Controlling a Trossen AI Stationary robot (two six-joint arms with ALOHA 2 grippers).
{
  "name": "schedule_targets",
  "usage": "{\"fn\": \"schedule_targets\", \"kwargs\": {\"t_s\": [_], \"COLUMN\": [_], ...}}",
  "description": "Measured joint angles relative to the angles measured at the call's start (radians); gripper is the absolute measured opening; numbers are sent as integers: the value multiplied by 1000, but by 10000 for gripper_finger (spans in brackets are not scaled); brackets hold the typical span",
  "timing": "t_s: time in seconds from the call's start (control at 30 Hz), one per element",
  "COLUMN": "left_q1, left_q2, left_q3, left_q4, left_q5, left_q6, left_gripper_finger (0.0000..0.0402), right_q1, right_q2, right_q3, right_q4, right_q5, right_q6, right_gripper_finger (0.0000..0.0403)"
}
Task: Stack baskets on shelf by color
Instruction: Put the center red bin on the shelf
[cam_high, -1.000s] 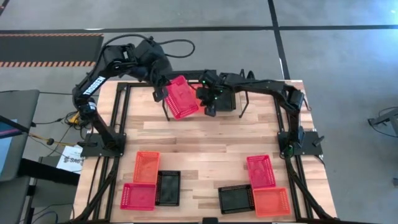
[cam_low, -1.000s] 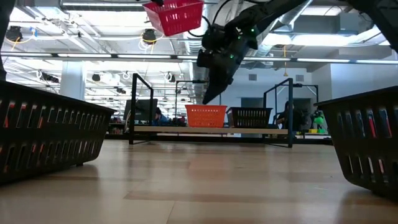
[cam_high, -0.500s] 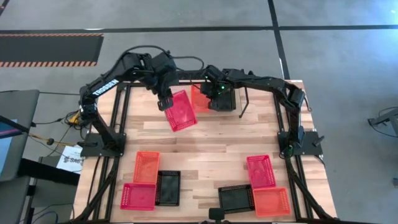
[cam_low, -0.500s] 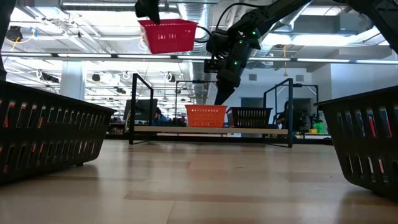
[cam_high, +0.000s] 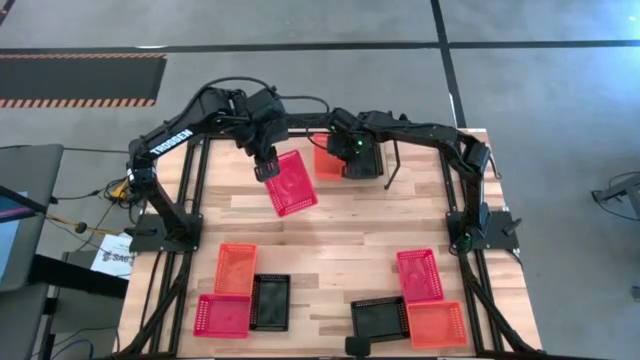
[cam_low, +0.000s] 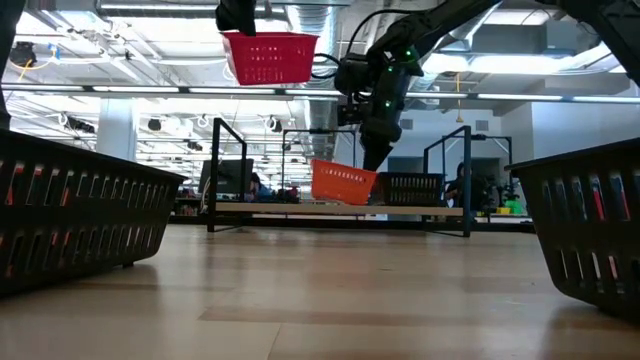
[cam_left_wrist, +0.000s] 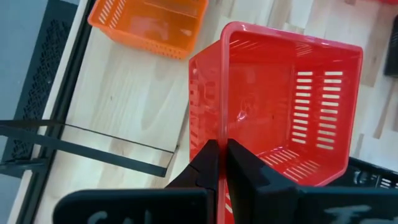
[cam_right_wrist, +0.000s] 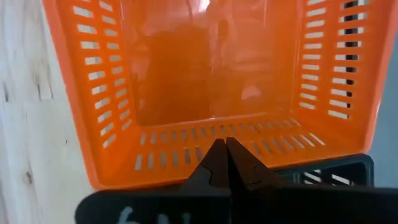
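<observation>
My left gripper is shut on a pinkish-red basket held high above the table's far middle, also the red basket in the low view. My right gripper is shut and empty, pushing against an orange basket, which sits tilted over the shelf. A black basket rests on the shelf board right beside it. My left gripper pinches the rim of the red basket's end wall, one finger inside and one outside. The fingers come from above, pointing steeply down. The basket hangs about level, open side up, clear of everything. My right gripper presses on one orange basket wall with its two closed fingers, coming steeply from above. The basket is tilted. I cannot tell which part of it still rests on the shelf.
Near the front left lie an orange basket, a red one and a black one. At the front right lie a red, a black and an orange basket. Bare wood lies between them.
My left gripper has come down and toward the table's near edge with the red basket, which has turned from tipped to about level. My right gripper has swung onto the orange basket, which has gone from flat on the shelf to tilted.
</observation>
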Motion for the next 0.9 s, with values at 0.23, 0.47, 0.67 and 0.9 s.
{"fn": "schedule_targets", "kwargs": {"t_s": [0.23, 0.47, 0.67, 0.9], "left_q1": [2, 13, 61, 135], "left_q2": [0, 13, 88, 208], "left_q3": [0, 1, 1, 1], "left_q4": [0, 0, -1, 0], "left_q5": [-1, 1, 49, 72], "left_q6": [23, 101, 211, 358], "left_gripper_finger": [0, 0, 0, 0], "right_q1": [51, 111, 191, 301], "right_q2": [-63, -244, -428, -616], "right_q3": [0, 0, 0, 0], "right_q4": [15, 25, 15, 14], "right_q5": [0, -1, -4, -4], "right_q6": [17, 68, 142, 252], "right_gripper_finger": [0, 0, 0, 0]}}
